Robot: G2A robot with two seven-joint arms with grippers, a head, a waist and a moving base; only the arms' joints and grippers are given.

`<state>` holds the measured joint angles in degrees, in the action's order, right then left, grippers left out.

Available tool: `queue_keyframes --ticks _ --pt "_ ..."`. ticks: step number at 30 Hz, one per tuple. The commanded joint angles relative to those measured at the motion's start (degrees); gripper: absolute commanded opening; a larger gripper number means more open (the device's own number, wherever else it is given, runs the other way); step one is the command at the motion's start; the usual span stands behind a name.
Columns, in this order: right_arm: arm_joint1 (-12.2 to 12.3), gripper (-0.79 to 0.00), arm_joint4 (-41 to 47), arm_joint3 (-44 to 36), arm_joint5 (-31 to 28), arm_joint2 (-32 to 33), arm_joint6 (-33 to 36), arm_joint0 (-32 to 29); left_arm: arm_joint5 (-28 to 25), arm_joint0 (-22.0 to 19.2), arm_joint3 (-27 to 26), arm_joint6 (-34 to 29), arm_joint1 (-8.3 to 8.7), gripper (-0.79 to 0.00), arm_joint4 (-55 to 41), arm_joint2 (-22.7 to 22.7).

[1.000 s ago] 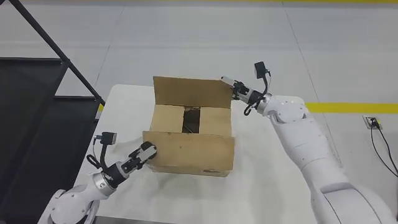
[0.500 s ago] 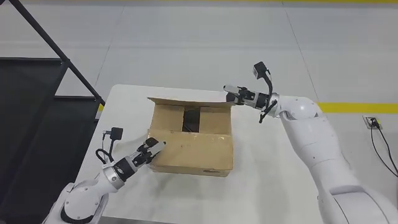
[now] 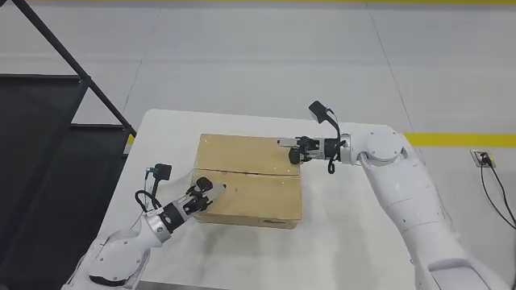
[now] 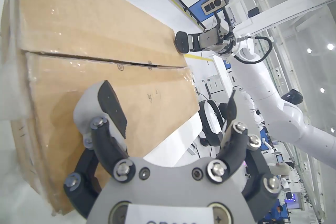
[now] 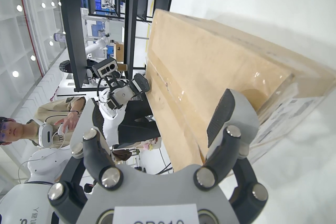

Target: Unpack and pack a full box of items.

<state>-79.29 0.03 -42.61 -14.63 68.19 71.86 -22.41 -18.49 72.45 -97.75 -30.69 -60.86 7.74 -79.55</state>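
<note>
The cardboard box [image 3: 248,179] lies on the white table [image 3: 339,225] with both top flaps folded flat and a seam between them [image 4: 105,60]. My left gripper [image 3: 203,187] is at the box's near left corner, open, with one finger [image 4: 111,104] resting on the near flap [image 4: 147,101]. My right gripper [image 3: 292,150] is at the far right corner, open, one finger [image 5: 225,114] lying on the far flap [image 5: 210,70]. Each wrist view also shows the other arm's gripper across the box, the right gripper [image 4: 182,41] and the left gripper [image 5: 140,84]. The box's contents are hidden.
A black frame and dark panel [image 3: 48,169] stand left of the table. The table has bare surface to the right of the box and in front of it. The floor with a yellow line [image 3: 459,138] lies beyond.
The box's flaps stood open a second ago and now lie shut. My right gripper came down and inward with the far flap. My left gripper moved down with the near flap.
</note>
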Motion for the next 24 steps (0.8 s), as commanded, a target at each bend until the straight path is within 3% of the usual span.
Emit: queue_keyframes --ticks 1,13,24 --pt "0.2 0.0 -0.3 -1.7 1.3 -0.3 0.1 -1.0 0.1 -0.1 0.0 0.1 -0.05 0.0 0.1 0.2" --pt "1.5 0.0 4.2 -10.2 4.6 1.3 0.7 -6.6 0.2 -0.9 0.6 0.5 -0.28 0.0 0.6 1.3" --pt "2.0 0.0 4.2 -11.2 7.6 -0.3 -0.1 -7.5 0.3 -1.7 1.4 1.9 -0.57 0.0 0.2 1.9"
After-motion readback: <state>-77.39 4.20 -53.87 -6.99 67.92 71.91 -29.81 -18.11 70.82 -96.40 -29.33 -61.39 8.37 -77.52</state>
